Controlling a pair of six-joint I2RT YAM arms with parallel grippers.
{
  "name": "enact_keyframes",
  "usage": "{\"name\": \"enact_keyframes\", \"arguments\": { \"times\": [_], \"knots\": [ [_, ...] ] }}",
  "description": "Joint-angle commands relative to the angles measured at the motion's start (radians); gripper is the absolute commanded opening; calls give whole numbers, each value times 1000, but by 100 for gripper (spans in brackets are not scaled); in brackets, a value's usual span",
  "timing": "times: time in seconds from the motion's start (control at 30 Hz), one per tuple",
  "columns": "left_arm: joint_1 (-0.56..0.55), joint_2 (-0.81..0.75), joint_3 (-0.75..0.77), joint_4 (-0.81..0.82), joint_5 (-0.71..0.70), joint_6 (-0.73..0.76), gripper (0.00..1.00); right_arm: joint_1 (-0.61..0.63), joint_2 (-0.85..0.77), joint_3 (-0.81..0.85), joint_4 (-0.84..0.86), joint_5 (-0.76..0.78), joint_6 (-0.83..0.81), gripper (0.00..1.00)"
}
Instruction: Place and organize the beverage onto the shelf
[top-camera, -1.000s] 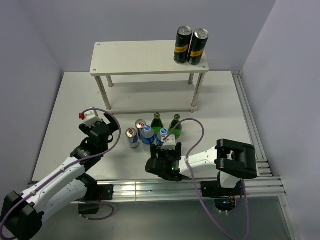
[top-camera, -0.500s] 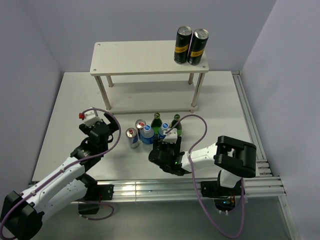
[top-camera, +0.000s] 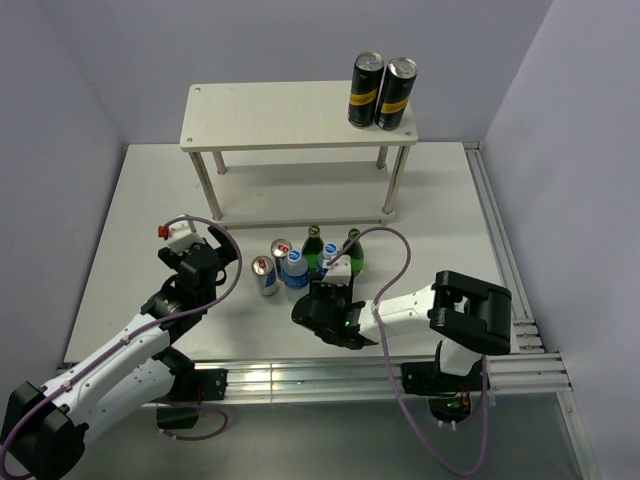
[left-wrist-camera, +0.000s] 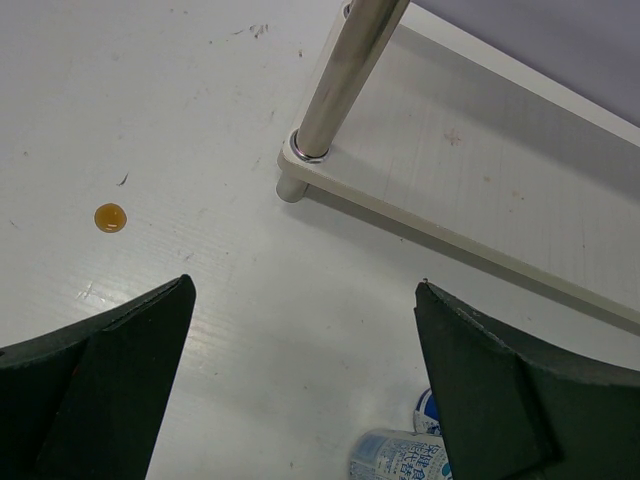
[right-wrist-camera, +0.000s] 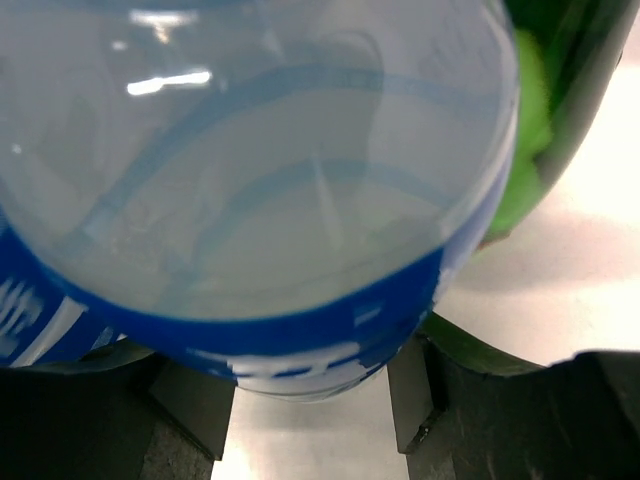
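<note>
The table (top-camera: 140, 220) is white and flat. Three plain walls stand around it, all a pale purple-grey: the back wall (top-camera: 300, 40) behind its far edge, and the left wall (top-camera: 50, 150) and the right wall (top-camera: 575, 150) at its sides. Shiny metal rails (top-camera: 270, 376) run along the near edge and up the right edge. Light glints on the near rail. A tiny orange dot (left-wrist-camera: 110, 217) sits on the white top.

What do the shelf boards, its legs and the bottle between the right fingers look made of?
Shelf boards: pale matte wood or laminate, flat, no glare. Legs: probably metal, smooth round tube with sheen. Bottle: likely clear plastic, translucent wall, glossy blue label.
</note>
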Motion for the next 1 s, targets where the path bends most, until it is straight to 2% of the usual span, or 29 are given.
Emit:
{"name": "enact_keyframes", "arguments": {
  "times": [0.0, 0.03, 0.13, 0.2, 0.3, 0.37, 0.4, 0.43, 0.47, 0.5, 0.6, 0.63, 0.8, 0.97],
  "knots": [
    [-5, -2, 4, 25, 4, 13, 99, 76, -78, 122, -255, 71, 118, 0],
    [-5, 0, 4, 25, 4, 13, 99, 93, -95, 150, -378, 81, 167, 0],
    [-5, -2, 4, 25, 8, 13, 99, 145, -157, 248, -554, 79, 195, 0],
    [-5, -3, 6, 25, 9, 13, 99, 161, -194, 325, -655, 82, 201, 0],
    [-5, -5, 6, 25, 15, 14, 99, 190, -236, 430, -732, 105, 125, 0],
    [-3, -6, 4, 26, 17, 14, 99, 189, -263, 481, -710, 93, 21, 0],
    [-3, -6, 6, 26, 18, 14, 99, 187, -268, 535, -631, 73, -54, 0],
    [-3, -5, 6, 26, 17, 14, 99, 175, -264, 570, -596, 23, -211, 0],
    [-5, -5, 7, 25, 15, 14, 99, 166, -256, 613, -585, 6, -260, 0],
    [-3, -2, 7, 26, 15, 14, 99, 155, -244, 703, -558, -10, -370, 0],
    [-3, 1, 7, 23, 8, 13, 99, 111, -184, 880, -491, -54, -510, 0],
    [-5, 1, 7, 23, 8, 13, 99, 95, -170, 920, -469, -79, -606, 0],
    [-3, -2, 4, 26, 3, 13, 99, -61, -26, 1249, -502, -206, -716, 0],
    [-5, -12, -3, 31, 15, 13, 99, -170, 161, 1526, -548, -260, -790, 0]
  ]
}}
